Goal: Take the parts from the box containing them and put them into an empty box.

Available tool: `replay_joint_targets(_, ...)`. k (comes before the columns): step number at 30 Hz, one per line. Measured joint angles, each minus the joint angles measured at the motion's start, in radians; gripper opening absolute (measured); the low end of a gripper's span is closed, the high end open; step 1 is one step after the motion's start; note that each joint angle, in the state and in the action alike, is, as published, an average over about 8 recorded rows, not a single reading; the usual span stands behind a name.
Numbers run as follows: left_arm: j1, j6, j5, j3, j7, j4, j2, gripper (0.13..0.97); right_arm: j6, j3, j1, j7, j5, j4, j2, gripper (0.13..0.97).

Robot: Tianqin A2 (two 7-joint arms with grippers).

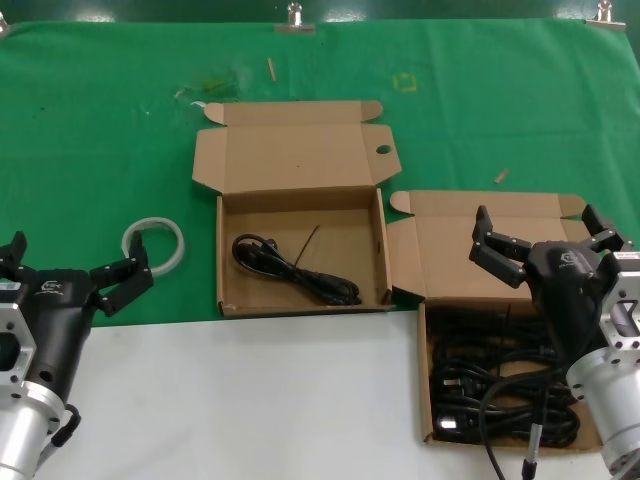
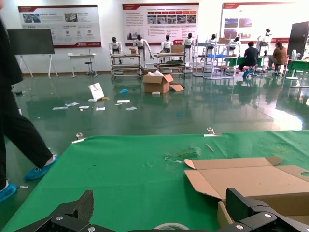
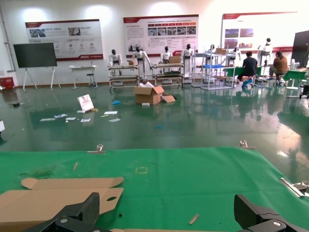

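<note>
Nearest on the right, the box containing them (image 1: 432,400) sits on the white strip of the table, its tray crowded with the parts (image 1: 470,370), black cords lying tangled together, so this is evidently the source still to be unloaded. The right gripper (image 1: 545,240) hangs above that tray's far half, in front of its raised lid, with its fingers spread wide and nothing between them; the arm reaches in from the near right, the wrist angled forward, a pose that looks ready to drop onto the pile. On the near left, the left gripper (image 1: 75,272) is parked well above the edge of the green cloth, its fingers also spread and empty, well apart from both boxes. Just beyond it lies a white ring (image 1: 154,243). Farther out and left of the full box stands an empty box (image 1: 226,260), lid folded back to keep its mouth clear; despite that name, one cord (image 1: 295,268) already lies across its floor.
</note>
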Motion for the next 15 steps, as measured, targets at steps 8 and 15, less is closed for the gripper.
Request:
replay_joint_targets(8,0.000,0.000,0.000,0.000,0.000,0.000,0.000,0.965,0.000,0.000,0.000,0.000,0.000,0.000,0.000,0.966)
replay_joint_targets(15,0.000,0.000,0.000,0.000,0.000,0.000,0.000,0.965,0.000,0.000,0.000,0.000,0.000,0.000,0.000,0.966)
